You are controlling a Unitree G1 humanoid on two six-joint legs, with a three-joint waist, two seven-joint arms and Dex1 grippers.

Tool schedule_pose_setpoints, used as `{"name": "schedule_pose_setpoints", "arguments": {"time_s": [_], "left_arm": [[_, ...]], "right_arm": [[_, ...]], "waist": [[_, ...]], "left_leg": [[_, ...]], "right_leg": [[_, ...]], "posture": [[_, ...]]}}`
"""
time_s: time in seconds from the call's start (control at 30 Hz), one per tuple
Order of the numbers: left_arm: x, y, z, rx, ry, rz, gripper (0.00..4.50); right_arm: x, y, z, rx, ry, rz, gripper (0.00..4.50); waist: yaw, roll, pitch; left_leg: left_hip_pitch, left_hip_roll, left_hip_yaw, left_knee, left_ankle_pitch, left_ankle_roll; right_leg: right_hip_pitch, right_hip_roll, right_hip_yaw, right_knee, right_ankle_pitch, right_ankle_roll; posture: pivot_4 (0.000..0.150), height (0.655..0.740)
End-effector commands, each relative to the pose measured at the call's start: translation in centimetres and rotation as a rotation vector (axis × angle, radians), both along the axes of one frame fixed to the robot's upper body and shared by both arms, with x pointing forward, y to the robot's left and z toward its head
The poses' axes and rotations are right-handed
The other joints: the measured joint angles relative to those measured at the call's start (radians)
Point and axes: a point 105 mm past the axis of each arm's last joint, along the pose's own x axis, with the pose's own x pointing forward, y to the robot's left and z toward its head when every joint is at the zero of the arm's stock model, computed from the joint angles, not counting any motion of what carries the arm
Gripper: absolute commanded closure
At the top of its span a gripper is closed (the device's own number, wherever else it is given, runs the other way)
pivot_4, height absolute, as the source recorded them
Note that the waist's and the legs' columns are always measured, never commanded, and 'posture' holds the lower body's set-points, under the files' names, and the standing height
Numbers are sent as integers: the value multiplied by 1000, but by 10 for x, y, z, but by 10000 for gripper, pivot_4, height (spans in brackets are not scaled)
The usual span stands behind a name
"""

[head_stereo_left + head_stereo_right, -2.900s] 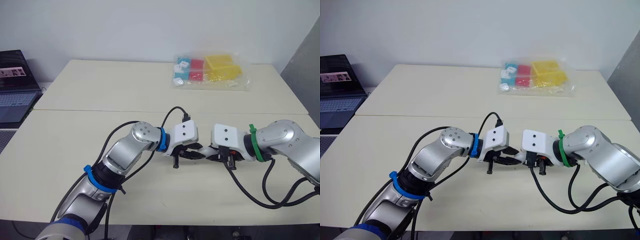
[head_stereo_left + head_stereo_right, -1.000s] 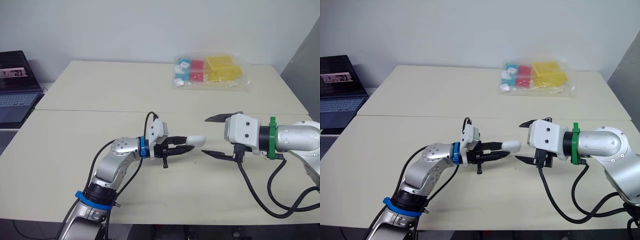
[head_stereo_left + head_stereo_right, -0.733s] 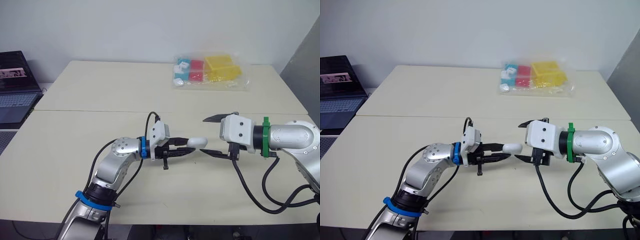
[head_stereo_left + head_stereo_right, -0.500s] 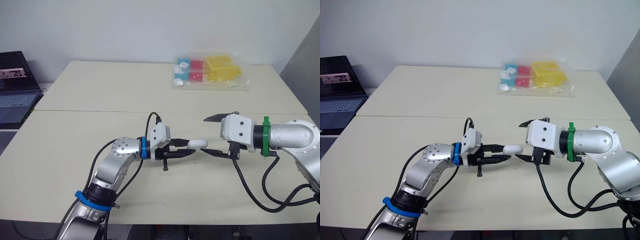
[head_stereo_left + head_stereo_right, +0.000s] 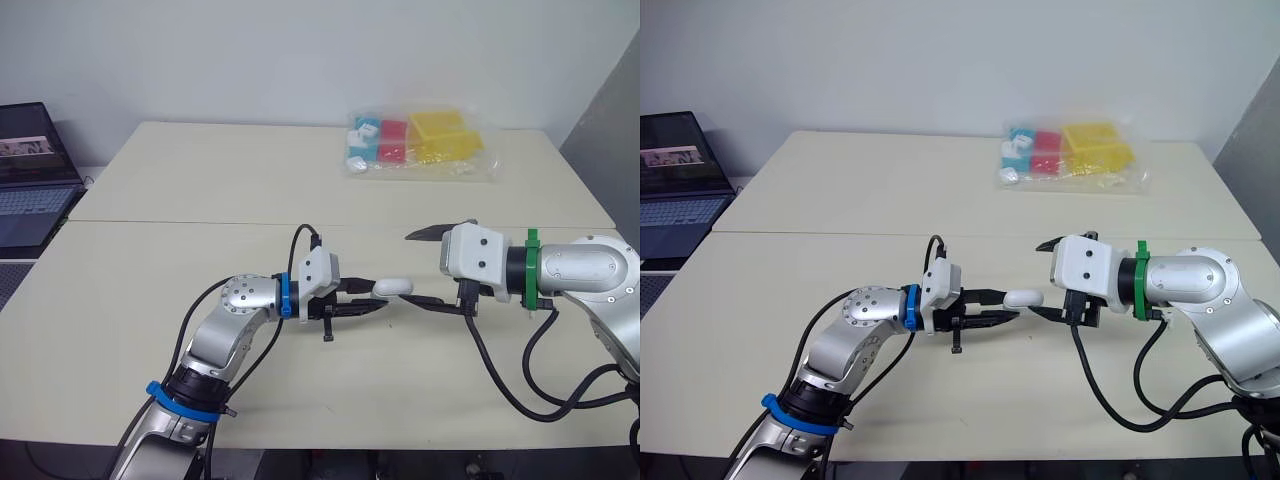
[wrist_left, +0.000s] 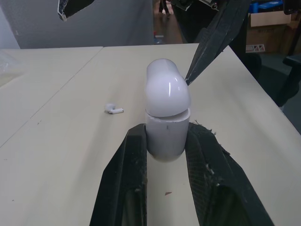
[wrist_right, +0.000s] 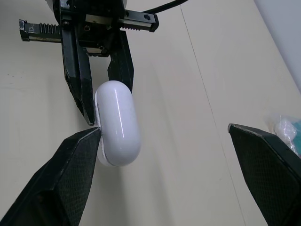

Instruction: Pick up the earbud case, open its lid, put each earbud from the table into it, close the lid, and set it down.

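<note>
The white earbud case (image 5: pixel 392 287) hangs just above the table's middle, with my left gripper (image 5: pixel 373 297) shut on its lower half. In the left wrist view the case (image 6: pixel 167 127) stands between the two black fingers (image 6: pixel 129 174), its rounded lid (image 6: pixel 165 92) sitting slightly tilted on the base. My right gripper (image 5: pixel 408 270) faces it from the right, open wide; its lower fingertip (image 6: pixel 211 40) touches the lid's side, the upper finger stays well above. One white earbud (image 6: pixel 113 109) lies on the table beyond the case.
A clear plastic bag of coloured blocks (image 5: pixel 420 145) lies at the table's far side. An open laptop (image 5: pixel 30 170) sits on a separate surface at far left. A seam (image 5: pixel 180 221) runs across the table behind the arms.
My right gripper has opened wide and risen, with its lower fingertip against the case's lid. The left gripper kept its hold and shifted only slightly.
</note>
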Motion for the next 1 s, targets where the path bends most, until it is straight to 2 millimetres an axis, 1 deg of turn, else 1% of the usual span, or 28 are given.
{"name": "schedule_pose_setpoints", "arguments": {"time_s": [0.03,0.5,0.6,0.67,0.77,0.87,1.0], "left_arm": [[-7,-6,8,-11,-50,-43,37183],[-7,-4,7,-1,-48,-39,37184],[-2,-3,7,-8,-44,-12,37184],[5,-1,8,-26,-35,31,37183],[13,3,12,-55,-27,91,37184],[17,5,14,-76,-29,123,37184],[19,6,17,-92,-35,145,37184]], "right_arm": [[2,-2,16,14,-62,-15,0],[4,-6,20,13,-40,-13,0],[2,-10,23,23,-22,-16,0],[1,-17,29,42,6,-38,0],[1,-33,40,89,37,-110,0],[1,-47,48,143,62,-193,0],[-3,-61,52,185,83,-274,0]], "waist": [[0,0,0],[0,0,0],[0,0,0],[0,0,0],[1,0,0],[1,0,0],[3,0,0]], "left_leg": [[0,0,0,0,0,0],[0,0,1,0,0,0],[0,0,1,0,0,0],[0,0,1,0,0,0],[0,0,1,0,0,0],[0,0,1,0,0,0],[0,0,2,-1,0,0]], "right_leg": [[0,0,0,0,0,0],[0,0,1,0,0,0],[0,0,1,0,0,0],[0,0,1,0,0,0],[0,0,1,0,0,0],[0,0,1,0,0,0],[0,0,2,0,0,0]], "posture": [[1500,7400],[1500,7400],[1500,7400],[1500,7400],[1500,7400],[1500,7400],[1500,7400]]}}
